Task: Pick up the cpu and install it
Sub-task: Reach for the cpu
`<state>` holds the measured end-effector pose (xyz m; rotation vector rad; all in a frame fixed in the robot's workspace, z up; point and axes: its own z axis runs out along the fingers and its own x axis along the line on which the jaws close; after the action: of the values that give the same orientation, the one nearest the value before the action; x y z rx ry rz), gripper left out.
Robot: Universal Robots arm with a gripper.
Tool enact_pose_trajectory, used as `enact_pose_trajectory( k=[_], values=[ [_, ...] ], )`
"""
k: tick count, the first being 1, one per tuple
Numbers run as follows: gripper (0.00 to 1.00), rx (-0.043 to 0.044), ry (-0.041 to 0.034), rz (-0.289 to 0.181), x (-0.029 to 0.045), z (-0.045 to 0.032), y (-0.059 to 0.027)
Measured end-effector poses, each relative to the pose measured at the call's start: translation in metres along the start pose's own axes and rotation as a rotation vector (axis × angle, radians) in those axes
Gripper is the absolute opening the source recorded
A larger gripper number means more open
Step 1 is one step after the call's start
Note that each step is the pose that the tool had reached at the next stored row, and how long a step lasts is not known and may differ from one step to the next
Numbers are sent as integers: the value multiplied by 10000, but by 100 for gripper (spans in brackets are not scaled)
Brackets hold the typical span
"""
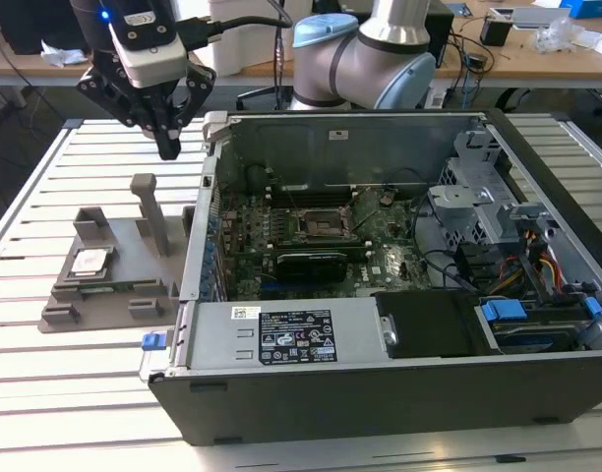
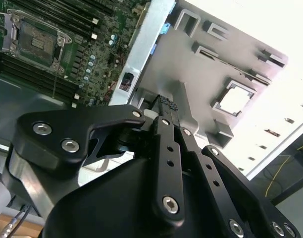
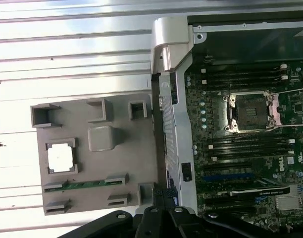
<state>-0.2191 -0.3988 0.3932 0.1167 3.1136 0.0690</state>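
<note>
The cpu (image 1: 90,261) is a small square chip with a pale metal top, lying flat in a recess of the grey plastic tray (image 1: 124,258) at the exterior view's left, outside the computer. Both wrist views show the cpu (image 2: 235,100) (image 3: 60,158) uncovered. My gripper (image 1: 169,147) hangs above the tray's far side, near the case's upper corner, its black fingers (image 2: 167,106) pressed together and holding nothing. The open motherboard socket (image 1: 314,224) (image 3: 250,111) (image 2: 35,42) sits inside the case with its frame lifted.
The open computer case (image 1: 399,393) lies on a slatted white table (image 1: 45,177). A grey upright post (image 1: 149,211) stands on the tray below the gripper. The case's metal side wall (image 3: 174,99) separates tray and motherboard. Power supply (image 1: 281,339), drive cage (image 1: 478,202) and cables (image 1: 542,265) crowd the case.
</note>
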Motion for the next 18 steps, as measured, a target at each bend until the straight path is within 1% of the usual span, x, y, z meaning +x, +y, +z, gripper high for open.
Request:
enact_pose_trajectory(
  k=[2, 4, 6, 8, 11, 13, 16, 18],
  values=[
    [11, 1, 1, 0, 57, -2, -4],
    [11, 1, 1, -1, 87, -3, -7],
    [11, 1, 1, 0, 151, -4, -11],
    [11, 1, 1, 0, 192, -6, -14],
    [11, 1, 1, -1, 297, -9, -22],
    [11, 1, 1, 0, 334, -10, -25],
    [11, 0, 0, -1, 429, -12, -32],
    [11, 1, 1, -1, 464, -13, -35]
  ],
)
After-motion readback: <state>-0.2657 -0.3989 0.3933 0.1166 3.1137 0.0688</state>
